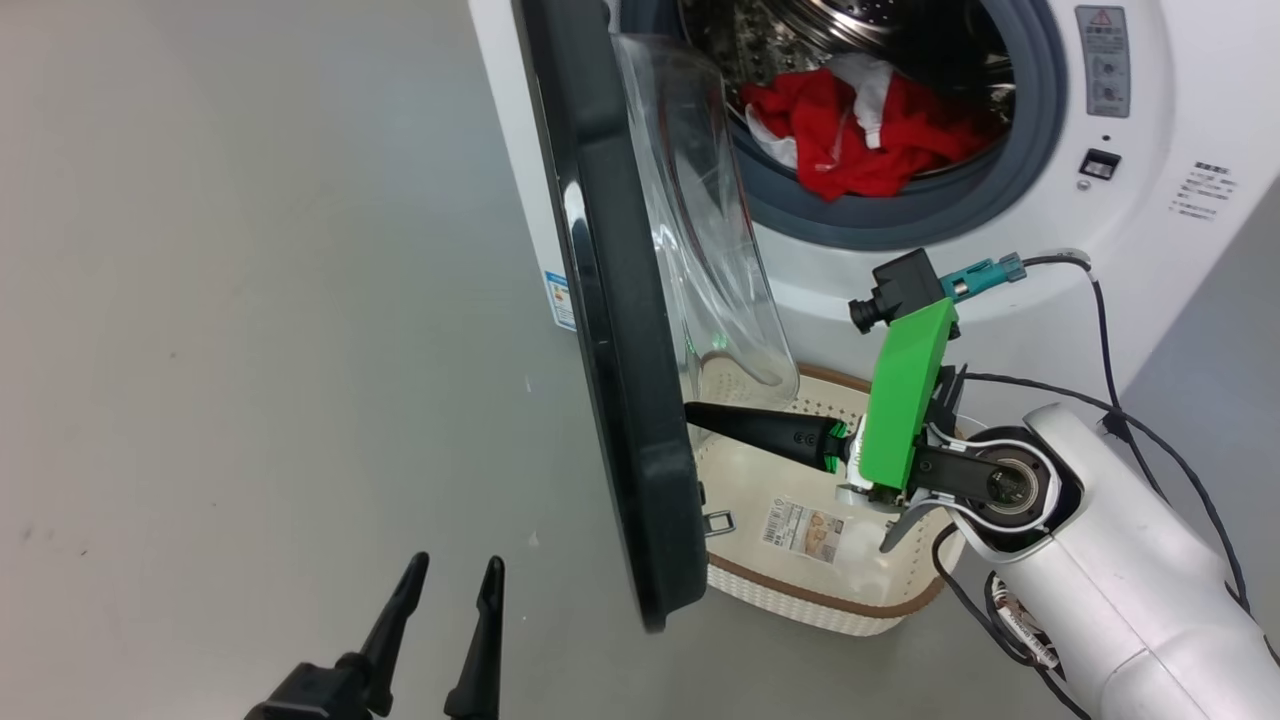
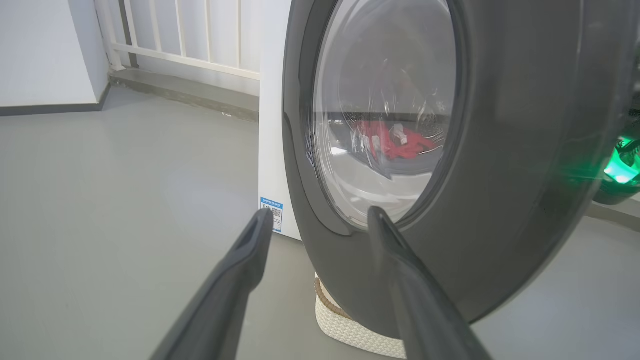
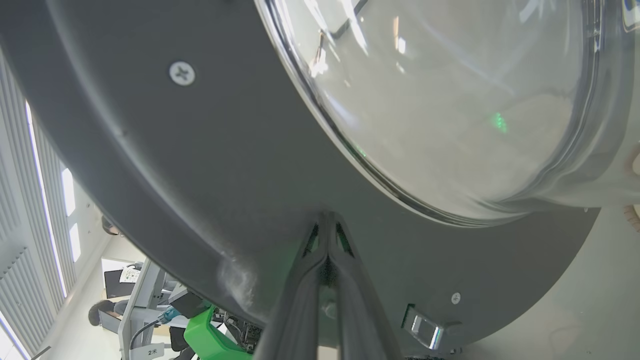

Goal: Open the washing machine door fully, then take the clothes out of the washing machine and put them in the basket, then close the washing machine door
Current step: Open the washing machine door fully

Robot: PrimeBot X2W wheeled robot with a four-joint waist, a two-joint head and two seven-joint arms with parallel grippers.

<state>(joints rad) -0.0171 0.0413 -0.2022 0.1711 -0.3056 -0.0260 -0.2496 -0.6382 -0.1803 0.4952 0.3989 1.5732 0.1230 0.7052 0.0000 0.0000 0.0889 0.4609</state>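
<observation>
Your left gripper (image 1: 456, 562) hangs, jaws released; your right gripper (image 3: 327, 225), jaws clenched empty, touches the washing machine door (image 1: 620, 400).

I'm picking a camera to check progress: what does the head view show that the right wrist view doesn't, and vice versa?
Head: clothes in the drum, open left gripper. Right wrist: screws on the door's inner rim. Both: the door and shut right gripper, tips at that rim.
</observation>
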